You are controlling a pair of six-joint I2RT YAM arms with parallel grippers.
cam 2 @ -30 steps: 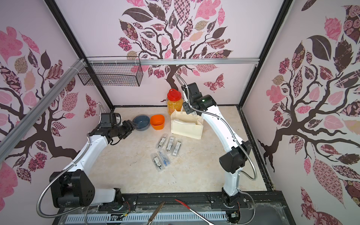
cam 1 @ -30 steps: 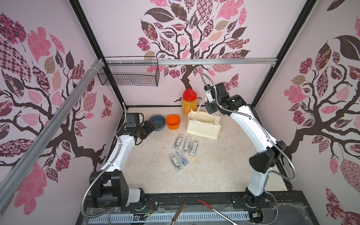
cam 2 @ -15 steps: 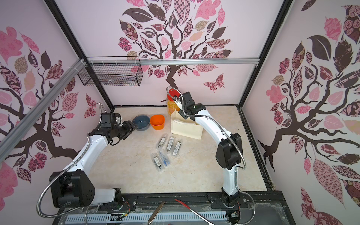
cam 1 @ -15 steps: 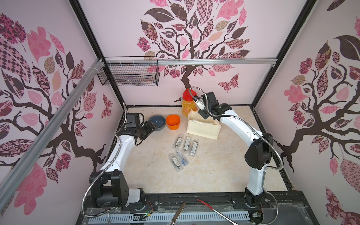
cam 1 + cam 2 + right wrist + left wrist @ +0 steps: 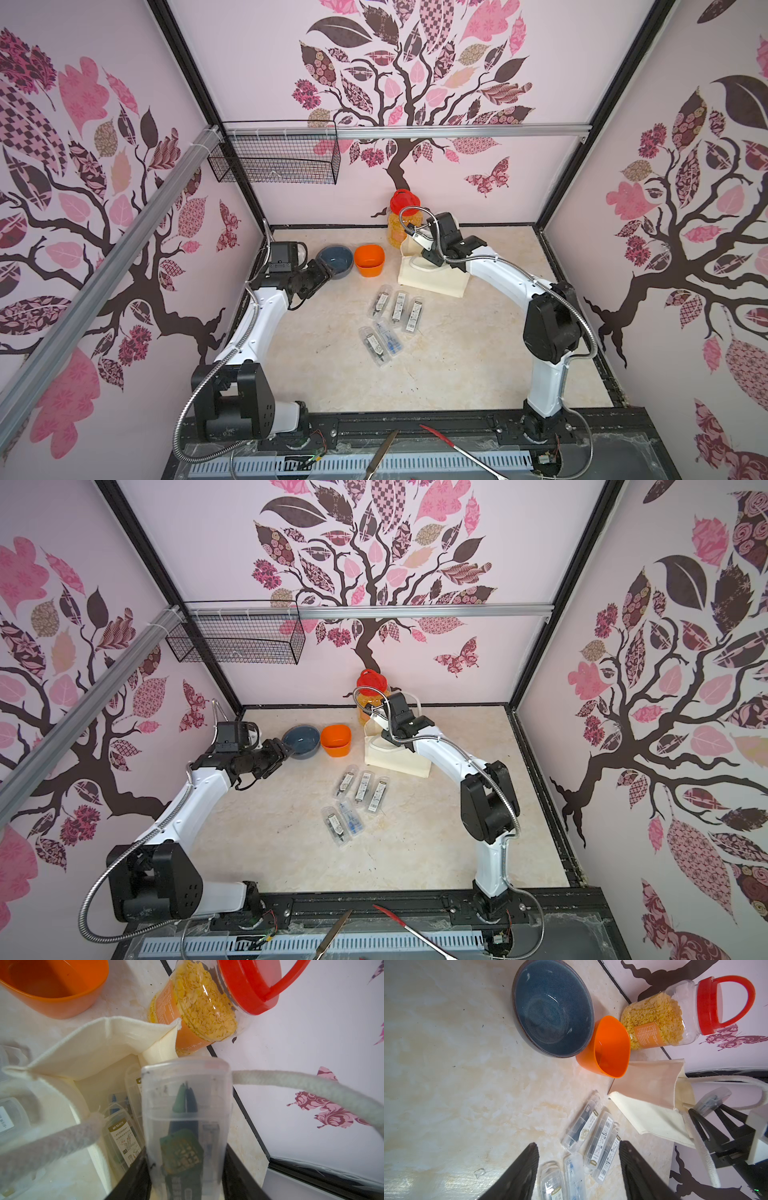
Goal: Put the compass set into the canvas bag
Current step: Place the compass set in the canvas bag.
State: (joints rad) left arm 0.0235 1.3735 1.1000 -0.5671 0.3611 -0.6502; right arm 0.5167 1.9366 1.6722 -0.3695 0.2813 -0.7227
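Holding a compass set [image 5: 185,1105] pinched in my right claw [image 5: 185,1159] over the canvas bag [image 5: 432,286], at one o'clock on the tabletop [image 5: 332,374]; next I should lower and release.

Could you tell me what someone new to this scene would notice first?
Most striking is the right gripper clamped on a clear compass set case, poised over the open canvas bag at the back of the table, with packed cases already inside it. Five loose cases lie mid-table. The red-lidded jar of yellow flakes and the orange cup stand out brightly near the bag.
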